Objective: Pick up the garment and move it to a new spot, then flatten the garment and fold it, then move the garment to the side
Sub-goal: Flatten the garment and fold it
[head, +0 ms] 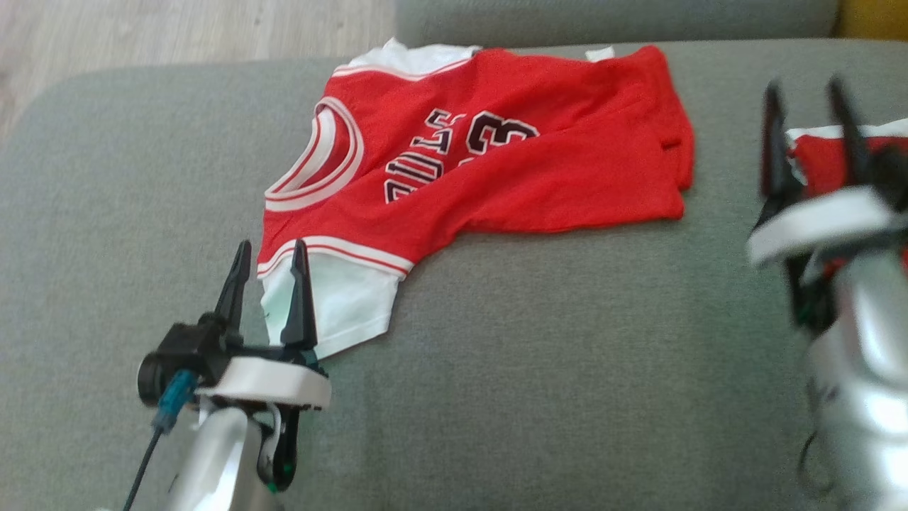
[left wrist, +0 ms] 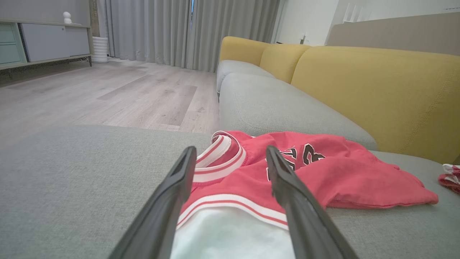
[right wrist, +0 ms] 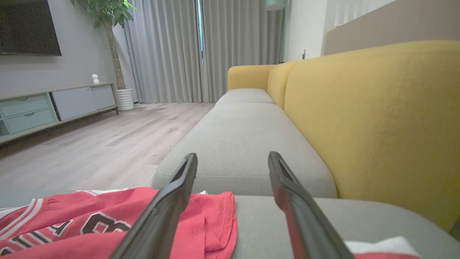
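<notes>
The garment (head: 496, 170) is a red jersey with white sleeves and dark lettering. It lies spread, somewhat rumpled, on the grey sofa seat (head: 567, 341), collar to the left. My left gripper (head: 269, 248) stands open at the near white sleeve (head: 340, 305), with its fingertips over the striped sleeve seam. In the left wrist view the left gripper (left wrist: 230, 151) frames the collar and the garment (left wrist: 323, 172). My right gripper (head: 805, 89) is open at the far right and holds nothing. In the right wrist view the right gripper (right wrist: 233, 156) points past the garment's hem (right wrist: 215, 216).
A second red-and-white cloth (head: 823, 160) lies under the right gripper, also seen as cloth (left wrist: 449, 176) and cloth (right wrist: 381, 246). The yellow backrest (right wrist: 359, 118) lines the seat's right side. Another grey cushion (left wrist: 273, 104) lies beyond. Wood floor (left wrist: 107, 93) is off the seat's left edge.
</notes>
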Available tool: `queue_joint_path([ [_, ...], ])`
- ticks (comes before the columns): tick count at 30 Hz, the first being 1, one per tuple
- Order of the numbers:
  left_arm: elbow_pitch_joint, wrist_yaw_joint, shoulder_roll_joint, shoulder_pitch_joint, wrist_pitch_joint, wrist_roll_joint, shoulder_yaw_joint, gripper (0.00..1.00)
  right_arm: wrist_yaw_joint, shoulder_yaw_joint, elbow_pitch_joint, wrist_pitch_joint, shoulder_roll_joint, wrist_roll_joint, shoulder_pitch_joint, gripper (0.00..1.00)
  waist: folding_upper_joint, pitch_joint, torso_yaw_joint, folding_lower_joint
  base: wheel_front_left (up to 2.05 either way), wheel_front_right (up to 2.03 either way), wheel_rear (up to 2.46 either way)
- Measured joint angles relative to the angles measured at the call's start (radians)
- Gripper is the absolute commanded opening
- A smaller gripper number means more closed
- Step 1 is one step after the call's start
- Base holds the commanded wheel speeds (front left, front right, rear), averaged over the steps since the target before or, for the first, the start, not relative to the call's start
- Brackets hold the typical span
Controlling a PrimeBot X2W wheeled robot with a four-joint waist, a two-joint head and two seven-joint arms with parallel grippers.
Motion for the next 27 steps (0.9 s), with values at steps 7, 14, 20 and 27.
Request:
queue_joint_path([
  [7,0.001,-0.001,0.000,0.052,0.000,0.000,0.015,1.00,0.000,-0.028,-0.129,0.000,0.126,-0.048,0.250,1.00,0.0000,-0.038,-0.029,-0.0001,0.00,0.00,0.00],
  [14,0.017,-0.009,0.000,0.066,0.000,0.008,0.024,1.00,0.000,-0.027,-0.156,0.000,0.157,-0.048,0.356,1.00,0.0000,-0.042,-0.045,0.0001,0.00,0.00,0.00],
  [20,0.023,-0.009,0.000,0.066,0.000,0.016,0.027,1.00,0.000,-0.022,-0.170,0.000,0.163,-0.048,0.355,1.00,0.0000,-0.037,-0.050,0.0001,0.00,0.00,0.00],
  [27,0.144,0.034,0.003,0.058,0.015,0.026,0.036,1.00,0.000,-0.021,-0.182,0.000,0.167,-0.048,0.353,1.00,0.0000,-0.020,-0.055,0.0002,0.00,0.00,0.00],
])
